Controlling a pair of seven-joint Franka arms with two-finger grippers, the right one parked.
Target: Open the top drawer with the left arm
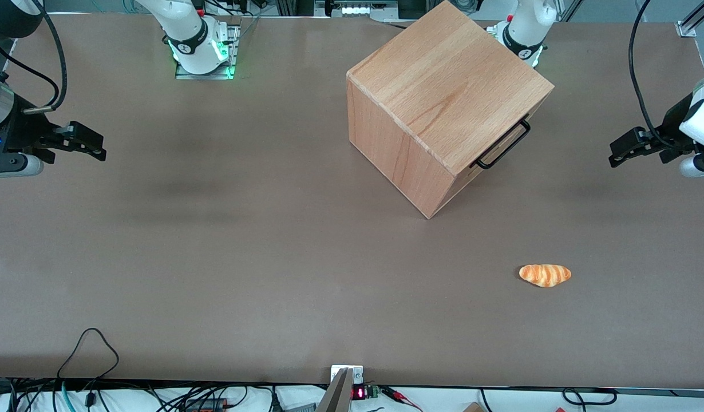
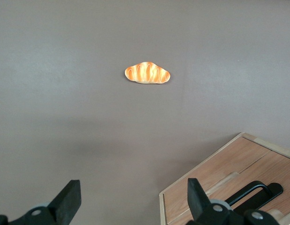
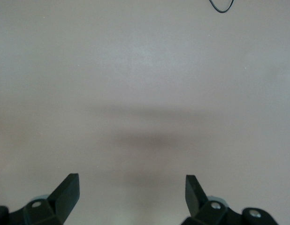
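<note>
Black pincer (image 1: 618, 153) of glossy white left arm (image 1: 698, 123) gapes wide, empty, near surface edge; thin black U-shaped bar handle (image 1: 503, 146) of light beech-wood top drawer (image 1: 501, 140) faces it, well apart.

The gripper (image 1: 615, 154) hangs above the table (image 1: 214, 257), well apart from the top drawer (image 1: 501, 143).

My black gripper (image 2: 131, 201) on my glossy white arm (image 1: 701, 120), light beech top drawer (image 2: 220, 180) with black handle (image 1: 503, 146), orange bread roll (image 1: 545, 275) striped cream, brown table (image 1: 214, 257).
</note>
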